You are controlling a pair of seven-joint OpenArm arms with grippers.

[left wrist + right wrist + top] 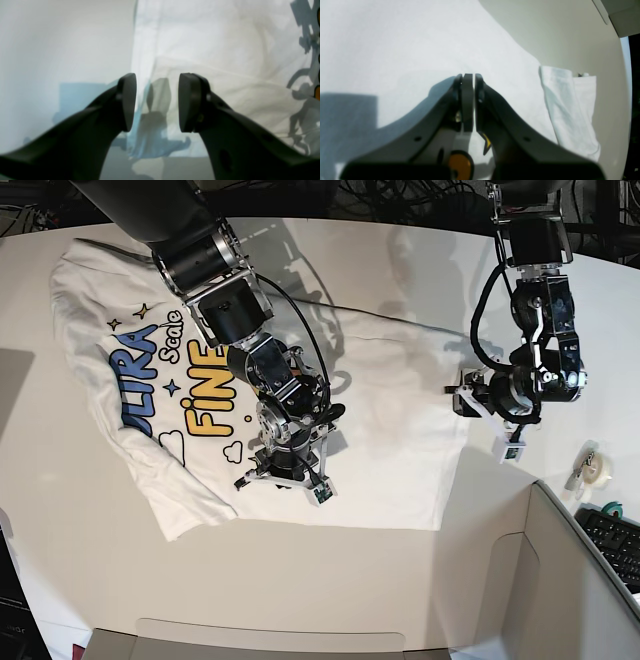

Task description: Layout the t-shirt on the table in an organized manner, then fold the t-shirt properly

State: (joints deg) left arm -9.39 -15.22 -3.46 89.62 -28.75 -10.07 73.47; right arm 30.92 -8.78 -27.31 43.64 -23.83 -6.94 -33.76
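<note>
White cotton t-shirt [220,75] fills the left wrist view, its hem edge lying on the off-white counter [62,50]; left fingers [157,102] spread, empty, above that edge.

Right wrist view: right fingers [469,100] pressed together over plain white cloth.

Base view: shirt spread flat mid-counter, print up; right arm over its centre, left arm at its hem side.

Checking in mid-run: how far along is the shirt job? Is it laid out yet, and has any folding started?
Mostly laid out: the t-shirt lies spread print-up on the table, though one sleeve is still crumpled. In hand: nothing. The left gripper is open over the shirt's edge, gripping no cloth, and the right gripper is shut over mid-shirt; whether it pinches fabric is unclear. Left: smoothing that sleeve, then all the folds; none shows yet.
</note>
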